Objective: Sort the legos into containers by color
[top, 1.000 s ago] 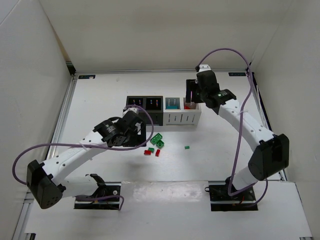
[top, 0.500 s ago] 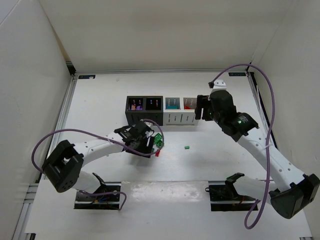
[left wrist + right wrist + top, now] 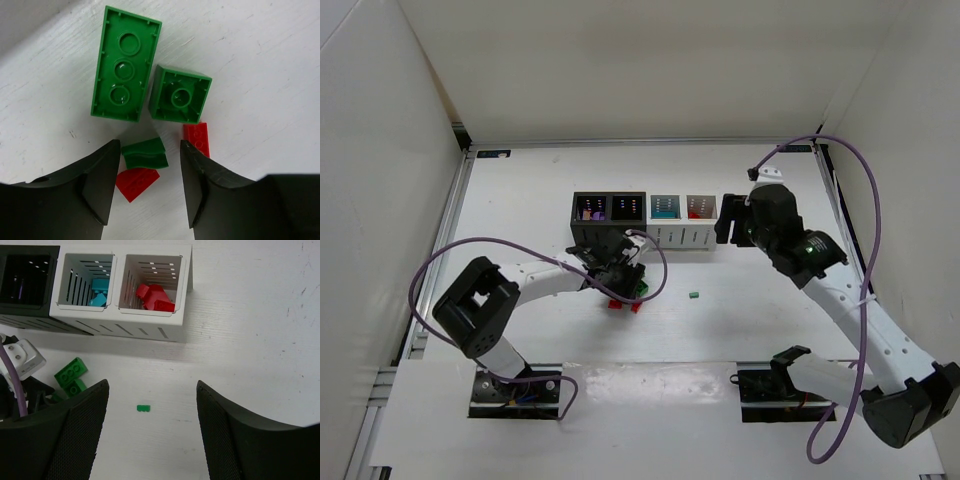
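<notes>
The containers [image 3: 672,238] are four joined bins: two black on the left, a white one holding teal legos [image 3: 99,292], and a white one holding red legos [image 3: 156,297]. My left gripper [image 3: 620,279] is low over the loose pile. In the left wrist view it [image 3: 150,150] is open, its jaws either side of a small green piece [image 3: 145,154], with a gap on the right side. A long green brick [image 3: 125,65], a square green brick [image 3: 179,95] and two red pieces [image 3: 136,182] lie around it. My right gripper [image 3: 152,390] is open and holds nothing, hanging above a tiny green lego [image 3: 143,408].
The tiny green lego [image 3: 693,295] lies alone on the white table, right of the pile. My right gripper [image 3: 728,222] hangs just right of the red bin. A purple cable [image 3: 655,262] loops over the left wrist. White walls enclose the table.
My left arm reached right and down onto the pile, and its jaws narrowed around the small green piece. My right arm drew back from above the red bin, towards the right.
</notes>
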Robot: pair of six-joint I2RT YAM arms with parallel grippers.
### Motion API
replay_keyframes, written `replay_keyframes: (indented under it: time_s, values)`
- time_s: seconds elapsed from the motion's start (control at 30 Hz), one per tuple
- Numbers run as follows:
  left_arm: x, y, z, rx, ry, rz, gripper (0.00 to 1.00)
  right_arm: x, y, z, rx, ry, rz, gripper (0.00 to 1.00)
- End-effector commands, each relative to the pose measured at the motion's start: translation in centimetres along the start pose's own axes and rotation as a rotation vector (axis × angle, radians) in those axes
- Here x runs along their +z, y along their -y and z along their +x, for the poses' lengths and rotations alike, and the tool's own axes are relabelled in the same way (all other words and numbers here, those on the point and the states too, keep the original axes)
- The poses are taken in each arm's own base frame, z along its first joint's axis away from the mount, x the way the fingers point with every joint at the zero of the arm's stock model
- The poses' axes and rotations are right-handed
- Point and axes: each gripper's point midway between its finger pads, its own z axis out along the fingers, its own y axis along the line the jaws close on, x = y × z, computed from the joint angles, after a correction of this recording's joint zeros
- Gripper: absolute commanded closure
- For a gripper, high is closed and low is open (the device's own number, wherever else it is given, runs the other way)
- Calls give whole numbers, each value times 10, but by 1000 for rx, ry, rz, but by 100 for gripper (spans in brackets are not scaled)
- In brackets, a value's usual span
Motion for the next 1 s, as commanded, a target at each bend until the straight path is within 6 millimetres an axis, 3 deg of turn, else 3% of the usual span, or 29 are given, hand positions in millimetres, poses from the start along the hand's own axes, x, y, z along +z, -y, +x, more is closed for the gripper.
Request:
replay_keyframes:
  time_s: [0.0,0.13,0.17,0.5,0.73,0.97]
  values:
    - [5,2,11,4,-34,32,39,-4,1,-3,14,17,-15,27]
    - [-4,3,22,-30,-34,15,40,-6,0,-4,16,23,-24,27]
    - [-3,-3,33,-51,-50,-12,40,-5,0,-2,12,16,-22,27]
    - [-7,-11,42,-118,-50,-72,37,-6,-4,4,9,8,-26,27]
    - [-13,-9,66,-172,-55,-86,37,-4,-5,5,13,6,-30,27]
    - [-16,-13,69,-159,-68,-162,40,-3,-7,9,25,-4,-34,27]
